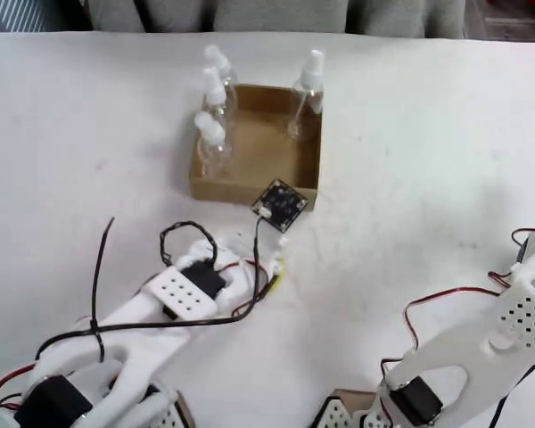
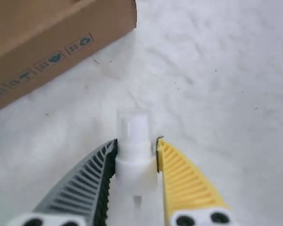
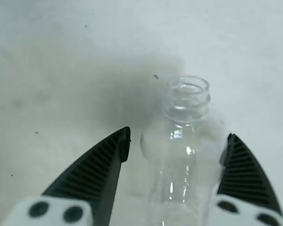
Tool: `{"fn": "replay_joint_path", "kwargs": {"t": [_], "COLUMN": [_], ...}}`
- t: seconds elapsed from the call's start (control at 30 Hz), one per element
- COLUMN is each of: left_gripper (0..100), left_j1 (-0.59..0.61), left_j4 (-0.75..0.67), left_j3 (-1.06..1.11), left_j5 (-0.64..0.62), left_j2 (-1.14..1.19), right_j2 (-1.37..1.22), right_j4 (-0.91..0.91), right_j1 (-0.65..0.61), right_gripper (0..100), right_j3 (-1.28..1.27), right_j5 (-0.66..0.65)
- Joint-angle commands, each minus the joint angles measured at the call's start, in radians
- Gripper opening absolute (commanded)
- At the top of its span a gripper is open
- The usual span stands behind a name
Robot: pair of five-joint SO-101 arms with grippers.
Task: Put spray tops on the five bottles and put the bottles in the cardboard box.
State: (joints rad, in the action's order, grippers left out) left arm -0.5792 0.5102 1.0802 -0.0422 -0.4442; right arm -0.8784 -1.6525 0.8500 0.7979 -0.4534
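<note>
Just in front of the cardboard box (image 1: 223, 189), which held four capped bottles (image 1: 212, 143), the left gripper (image 2: 137, 141) clenched a spray top (image 2: 134, 153). Well away from the box, the right gripper (image 3: 178, 135) gaped around the uncapped bottle (image 3: 184, 155). Capping was in hand; next, that bottle needed gripping and the top lining up over its neck.

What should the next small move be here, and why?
Probably close the right gripper on the clear plastic bottle: its neck is uncapped, and one black finger stands off its side. The left gripper clamps the white spray top, ready to fit.
</note>
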Motion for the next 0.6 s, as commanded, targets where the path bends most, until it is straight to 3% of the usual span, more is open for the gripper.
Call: {"fn": "replay_joint_path", "kwargs": {"t": [0.0, 0.27, 0.4, 0.57], "left_gripper": [2, 2, 2, 2], "left_j1": [0.010, 0.010, 0.010, 0.010], "left_j4": [-0.025, -0.025, -0.025, -0.025], "left_j3": [-0.012, -0.012, -0.012, -0.012], "left_j5": [0.011, 0.011, 0.011, 0.011], "left_j2": [-0.047, -0.047, -0.047, -0.047], "right_j2": [0.027, 0.033, 0.056, 0.154], "right_j4": [0.007, 0.031, 0.010, -0.079], "right_j1": [-0.010, -0.021, -0.021, -0.008], "right_gripper": [25.9, 13.2, 2.0, 2.2], "right_j3": [0.058, 0.058, 0.089, 0.163], "right_j5": [-0.012, -0.014, -0.014, -0.008]}}
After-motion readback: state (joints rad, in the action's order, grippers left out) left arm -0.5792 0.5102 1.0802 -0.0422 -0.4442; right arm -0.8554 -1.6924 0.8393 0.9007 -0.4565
